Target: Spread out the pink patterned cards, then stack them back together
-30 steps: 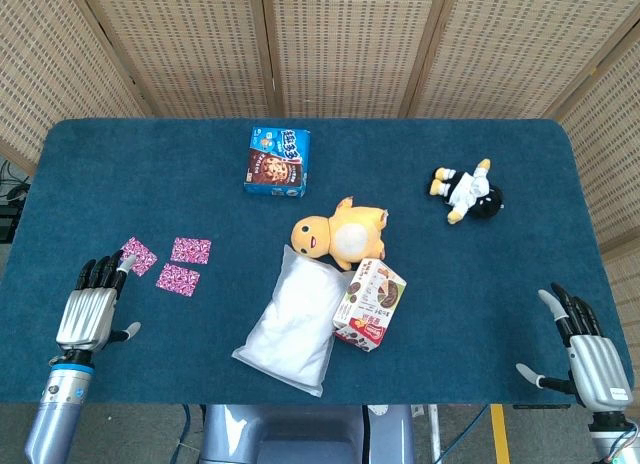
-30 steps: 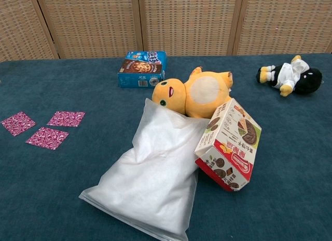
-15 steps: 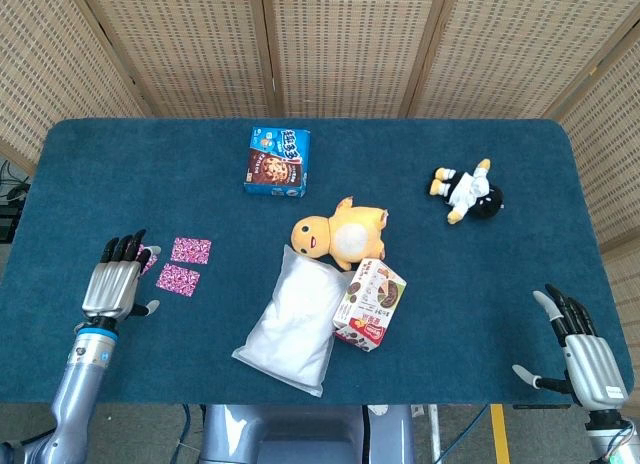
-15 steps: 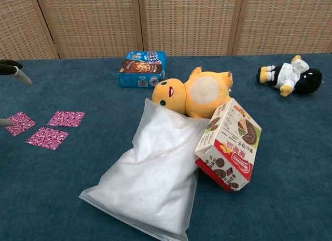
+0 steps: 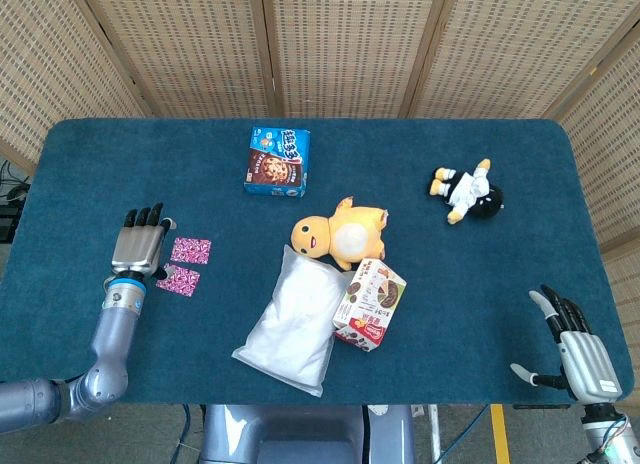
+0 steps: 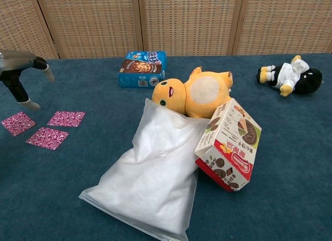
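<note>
Three pink patterned cards [image 6: 47, 128] lie spread apart near the worktop's [image 5: 180, 164] left edge, the left robot hand [image 5: 140, 248] hovering over them empty, fingers apart; right robot hand [image 5: 580, 346] likewise at the front right corner.

The robot hand [image 5: 140, 249] hovers seemingly over the leftmost of three cards [image 6: 47, 126].

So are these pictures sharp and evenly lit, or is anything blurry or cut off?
Head view: even, soft light, no glare; the pink cards and blue snack box look crisp. Chest view: equally sharp; the left hand is cropped by the frame edge, and the white bag looks brightest, though its creases remain visible.
</note>
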Robot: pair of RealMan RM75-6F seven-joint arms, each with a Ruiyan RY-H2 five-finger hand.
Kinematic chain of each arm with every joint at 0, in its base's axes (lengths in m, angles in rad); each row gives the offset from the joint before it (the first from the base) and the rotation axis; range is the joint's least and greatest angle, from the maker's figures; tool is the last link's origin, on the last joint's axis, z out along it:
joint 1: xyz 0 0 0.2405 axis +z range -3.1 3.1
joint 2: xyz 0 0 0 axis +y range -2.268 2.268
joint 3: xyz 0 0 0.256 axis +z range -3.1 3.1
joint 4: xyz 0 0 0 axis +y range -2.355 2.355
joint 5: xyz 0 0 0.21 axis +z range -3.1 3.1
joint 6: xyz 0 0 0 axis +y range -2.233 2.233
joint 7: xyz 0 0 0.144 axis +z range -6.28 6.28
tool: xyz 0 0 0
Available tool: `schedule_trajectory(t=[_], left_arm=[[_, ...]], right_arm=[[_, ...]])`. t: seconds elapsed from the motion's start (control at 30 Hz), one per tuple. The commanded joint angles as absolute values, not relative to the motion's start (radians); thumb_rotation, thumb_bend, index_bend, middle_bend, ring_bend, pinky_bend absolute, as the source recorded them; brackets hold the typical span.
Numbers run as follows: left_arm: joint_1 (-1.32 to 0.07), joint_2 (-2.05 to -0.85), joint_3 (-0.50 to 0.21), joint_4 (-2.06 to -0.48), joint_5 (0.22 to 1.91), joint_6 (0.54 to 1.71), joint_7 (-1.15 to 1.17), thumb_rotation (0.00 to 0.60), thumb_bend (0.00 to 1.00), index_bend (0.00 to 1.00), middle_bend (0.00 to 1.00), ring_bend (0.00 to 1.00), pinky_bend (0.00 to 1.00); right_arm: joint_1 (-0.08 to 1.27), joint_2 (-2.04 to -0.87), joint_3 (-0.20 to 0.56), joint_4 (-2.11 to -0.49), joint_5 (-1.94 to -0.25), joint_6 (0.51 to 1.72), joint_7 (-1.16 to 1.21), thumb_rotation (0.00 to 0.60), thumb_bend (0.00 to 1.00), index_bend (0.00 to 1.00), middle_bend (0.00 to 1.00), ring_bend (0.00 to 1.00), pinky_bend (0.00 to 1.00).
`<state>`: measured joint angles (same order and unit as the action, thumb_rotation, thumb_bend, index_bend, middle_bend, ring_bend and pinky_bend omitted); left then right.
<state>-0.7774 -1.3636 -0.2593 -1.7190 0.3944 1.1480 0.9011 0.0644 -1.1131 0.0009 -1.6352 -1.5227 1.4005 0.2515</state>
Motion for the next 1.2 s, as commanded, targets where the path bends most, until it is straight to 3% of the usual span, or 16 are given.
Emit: schedule_trajectory(t=[0.03,0.37,0.7,1.2], left_arm=[[-0.840,-1.400,-0.266,-1.630,0.324,1.092,0.940,0.600,0.25,0.24,0.00,0.00,0.00],[-0.892,-1.436,-0.225,-1.549,0.292,1.053,0.950,0.600,0.25,0.25,0.00,0.00,0.00],[-0.899,-1.451,-0.196,-1.513,0.279,1.046,0.922,0.600,0.25,0.25,0.00,0.00,0.00],[-0.938,-1.513,-0.166,-1.436,0.255,1.026,0.943,0.600,0.26,0.27,0.00,0.00,0.00]], right_arm=[[0.072,-1.120,0.009,-1.623,-1.503,1.383,0.256,0.600,0.10,0.04,0.00,0.00,0.00],[0.072,-1.132,0.016,-1.618,-1.501,1.395,0.227,0.600,0.11,0.04,0.00,0.00,0.00],[0.032,-1.134,0.046,-1.626,-1.559,1.550,0.223,0.600,0.10,0.04,0.00,0.00,0.00],[0.030,-1.122,0.043,-1.634,-1.545,1.534,0.224,0.600,0.10,0.04,0.00,0.00,0.00]])
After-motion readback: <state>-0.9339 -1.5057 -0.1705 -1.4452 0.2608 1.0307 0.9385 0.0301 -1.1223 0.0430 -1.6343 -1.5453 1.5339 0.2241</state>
